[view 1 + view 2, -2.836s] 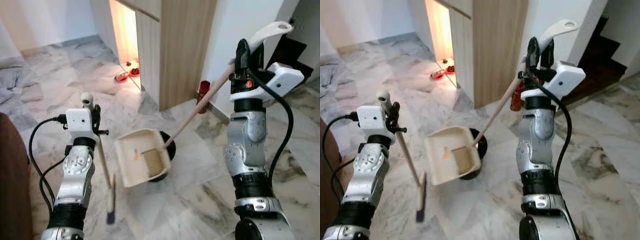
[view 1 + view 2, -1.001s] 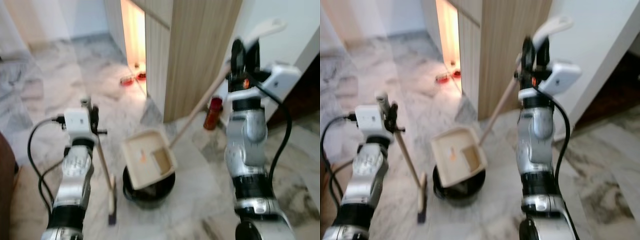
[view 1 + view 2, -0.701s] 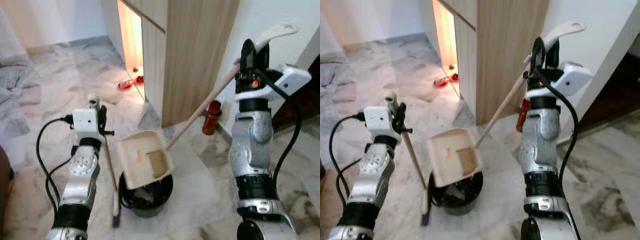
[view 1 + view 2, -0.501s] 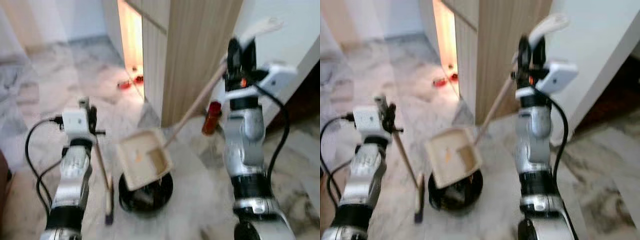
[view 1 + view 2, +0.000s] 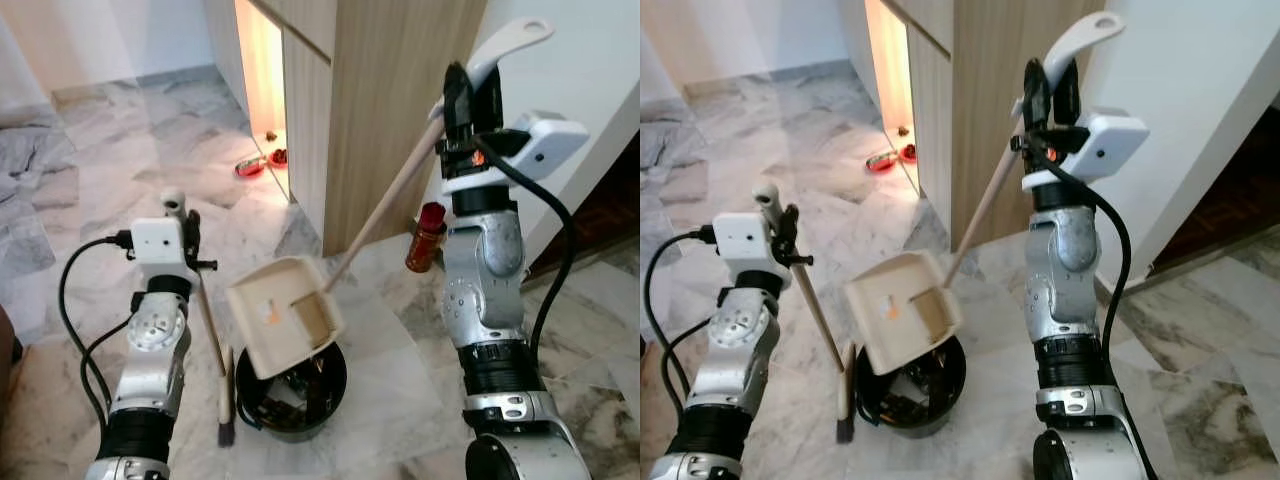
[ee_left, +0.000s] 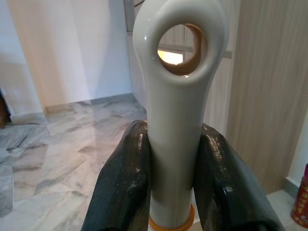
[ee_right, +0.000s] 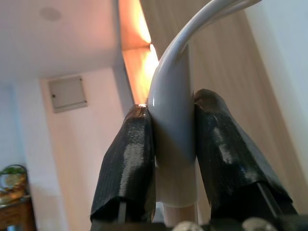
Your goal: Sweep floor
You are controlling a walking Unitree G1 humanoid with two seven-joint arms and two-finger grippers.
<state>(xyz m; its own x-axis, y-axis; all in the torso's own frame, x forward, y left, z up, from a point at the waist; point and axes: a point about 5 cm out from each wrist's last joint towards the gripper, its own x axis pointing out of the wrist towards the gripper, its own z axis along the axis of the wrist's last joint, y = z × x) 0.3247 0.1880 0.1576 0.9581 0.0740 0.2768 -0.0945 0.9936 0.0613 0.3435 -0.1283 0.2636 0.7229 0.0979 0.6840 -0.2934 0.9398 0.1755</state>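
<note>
Cream dustpan point(image 5: 283, 316) hangs tilted at centre frame, directly above a black bin point(image 5: 291, 392) on the marble floor point(image 5: 100, 190). Its long wooden handle point(image 5: 385, 214) runs up to the upper right, where the right gripper point(image 7: 174, 144) is clamped on the white grip. Left gripper point(image 6: 174, 163) is closed round the white top of the broom point(image 5: 212, 350), which stands left of the bin, head near the floor. Red bottle point(image 5: 425, 237) stands by the wooden cabinet point(image 5: 380, 110).
</note>
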